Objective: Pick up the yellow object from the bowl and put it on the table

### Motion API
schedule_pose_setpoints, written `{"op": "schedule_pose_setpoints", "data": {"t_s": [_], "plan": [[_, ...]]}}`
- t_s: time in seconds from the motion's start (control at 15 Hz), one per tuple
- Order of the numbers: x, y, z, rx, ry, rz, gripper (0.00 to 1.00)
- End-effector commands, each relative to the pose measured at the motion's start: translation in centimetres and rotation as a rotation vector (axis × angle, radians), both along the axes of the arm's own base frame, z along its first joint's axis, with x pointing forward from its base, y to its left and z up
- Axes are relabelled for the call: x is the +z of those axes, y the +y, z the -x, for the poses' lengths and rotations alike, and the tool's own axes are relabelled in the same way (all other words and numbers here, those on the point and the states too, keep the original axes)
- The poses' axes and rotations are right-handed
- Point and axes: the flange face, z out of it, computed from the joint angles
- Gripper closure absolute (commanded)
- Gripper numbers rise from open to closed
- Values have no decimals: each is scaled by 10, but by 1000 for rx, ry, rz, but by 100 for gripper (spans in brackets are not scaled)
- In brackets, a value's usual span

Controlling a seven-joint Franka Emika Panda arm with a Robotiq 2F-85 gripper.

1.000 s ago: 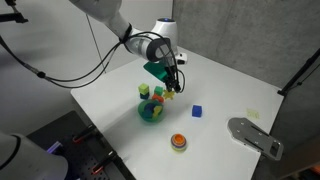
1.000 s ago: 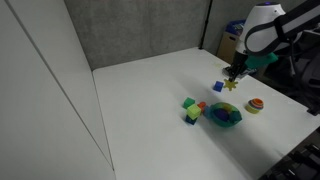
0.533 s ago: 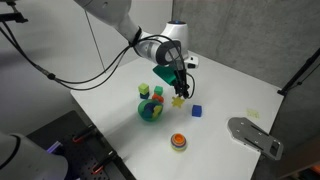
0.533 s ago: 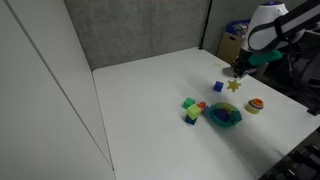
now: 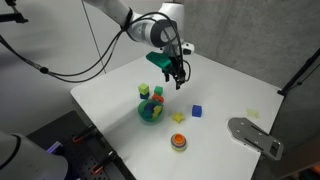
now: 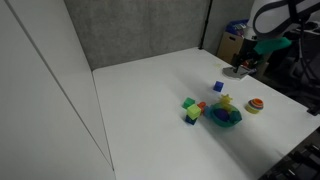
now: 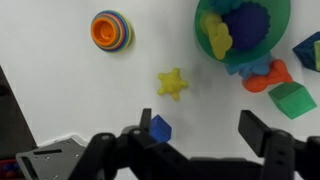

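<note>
The spiky yellow object point(image 7: 172, 83) lies free on the white table point(image 7: 60, 70), a short way from the teal-green bowl point(image 7: 240, 58). Both exterior views show the yellow object point(image 5: 178, 117) point(image 6: 225, 101) beside the bowl point(image 5: 150, 111) point(image 6: 224, 118). My gripper point(image 7: 200, 140) is open with nothing between its fingers. It hangs well above the tabletop, over the ground between the yellow object and a blue cube point(image 7: 160, 128). In both exterior views the gripper point(image 5: 177, 80) point(image 6: 243, 68) is raised clear of everything.
A stack of nested, many-coloured cups sits apart from the bowl. Green point(image 7: 292, 98) and orange-red point(image 7: 265, 78) toy pieces lie just beside the bowl, which holds a blue and a yellow-green piece. A grey metal plate point(image 5: 255, 136) sits at a table corner.
The gripper carried the yellow object away from the bowl, opened and let it go onto the table, then rose. The yellow object now rests alone on the white surface.
</note>
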Motion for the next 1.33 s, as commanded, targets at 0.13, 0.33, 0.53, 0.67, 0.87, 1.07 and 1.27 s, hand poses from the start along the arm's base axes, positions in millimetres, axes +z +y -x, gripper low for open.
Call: {"op": "schedule_pose_setpoints", "data": {"t_s": [0.13,0.33,0.53,0.67,0.87,1.07,1.27], "plan": [[86,29,41,23,76,-34,0],[128,45,68,48,111,-53,0],[171,60,100,134,114,-94,0],[195,67,120,210,96,-132,0],[220,71,143,282,83,-139,0],[234,67,161,303,95,-137,0],[234,70,155,284,92,-127,0]]}}
